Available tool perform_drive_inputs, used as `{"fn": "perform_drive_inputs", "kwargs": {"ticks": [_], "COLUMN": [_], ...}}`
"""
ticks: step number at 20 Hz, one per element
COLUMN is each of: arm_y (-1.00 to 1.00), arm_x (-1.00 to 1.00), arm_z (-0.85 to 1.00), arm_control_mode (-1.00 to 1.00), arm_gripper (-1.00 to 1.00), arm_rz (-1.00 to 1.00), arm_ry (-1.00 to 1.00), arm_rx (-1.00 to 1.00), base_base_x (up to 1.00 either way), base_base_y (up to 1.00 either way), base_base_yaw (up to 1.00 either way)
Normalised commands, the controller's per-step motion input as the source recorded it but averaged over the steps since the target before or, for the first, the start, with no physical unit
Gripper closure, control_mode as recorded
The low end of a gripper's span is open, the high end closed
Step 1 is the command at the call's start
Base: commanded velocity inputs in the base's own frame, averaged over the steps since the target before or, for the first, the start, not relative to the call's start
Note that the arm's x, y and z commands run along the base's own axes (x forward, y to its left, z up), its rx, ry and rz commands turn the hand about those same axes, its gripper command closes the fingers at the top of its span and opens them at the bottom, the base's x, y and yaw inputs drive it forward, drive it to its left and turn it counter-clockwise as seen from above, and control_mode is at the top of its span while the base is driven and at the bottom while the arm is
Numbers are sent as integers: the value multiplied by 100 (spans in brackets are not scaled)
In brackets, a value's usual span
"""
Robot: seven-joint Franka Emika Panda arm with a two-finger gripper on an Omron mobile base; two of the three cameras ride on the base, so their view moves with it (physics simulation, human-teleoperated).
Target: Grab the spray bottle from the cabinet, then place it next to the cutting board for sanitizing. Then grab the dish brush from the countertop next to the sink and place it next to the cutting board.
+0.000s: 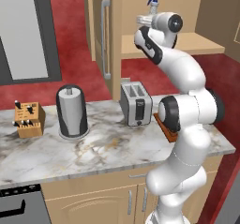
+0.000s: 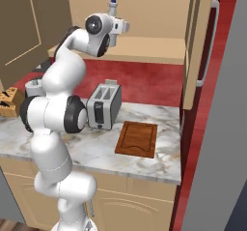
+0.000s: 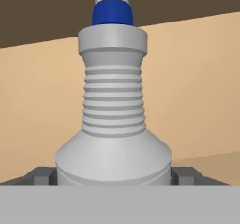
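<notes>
The spray bottle (image 1: 153, 0) (image 2: 113, 3) stands upright on the shelf of the open cabinet (image 1: 201, 42) (image 2: 154, 49). In the hand view its ribbed grey neck (image 3: 113, 115) rises close up, with a blue band above. My gripper (image 1: 148, 18) (image 2: 116, 28) (image 3: 113, 174) is shut on the bottle's body, one dark fingertip (image 3: 44, 175) pressed against each side. The reddish-brown cutting board (image 2: 137, 138) (image 1: 169, 129) lies on the countertop (image 1: 108, 148) (image 2: 96, 150) right of the toaster, partly hidden by my arm in the left base view. The dish brush and the sink are out of view.
A silver toaster (image 1: 136, 103) (image 2: 103, 104) stands below the shelf. A paper towel holder (image 1: 71, 111) and a knife block (image 1: 28, 119) stand further left. The cabinet door (image 1: 101, 31) (image 2: 198, 41) with its bar handle hangs open beside the shelf.
</notes>
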Motion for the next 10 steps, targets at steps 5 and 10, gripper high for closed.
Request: {"fn": "perform_drive_inputs", "kwargs": {"ticks": [5, 10], "arm_y": [0, 0], "arm_x": [0, -14], "arm_z": [0, 0], "arm_control_mode": [-100, -100], "arm_gripper": [100, 100], "arm_rz": [-22, -20], "arm_ry": [0, -1], "arm_rx": [27, 24], "base_base_x": [0, 0], "base_base_y": [0, 0], "base_base_yaw": [0, 0]}}
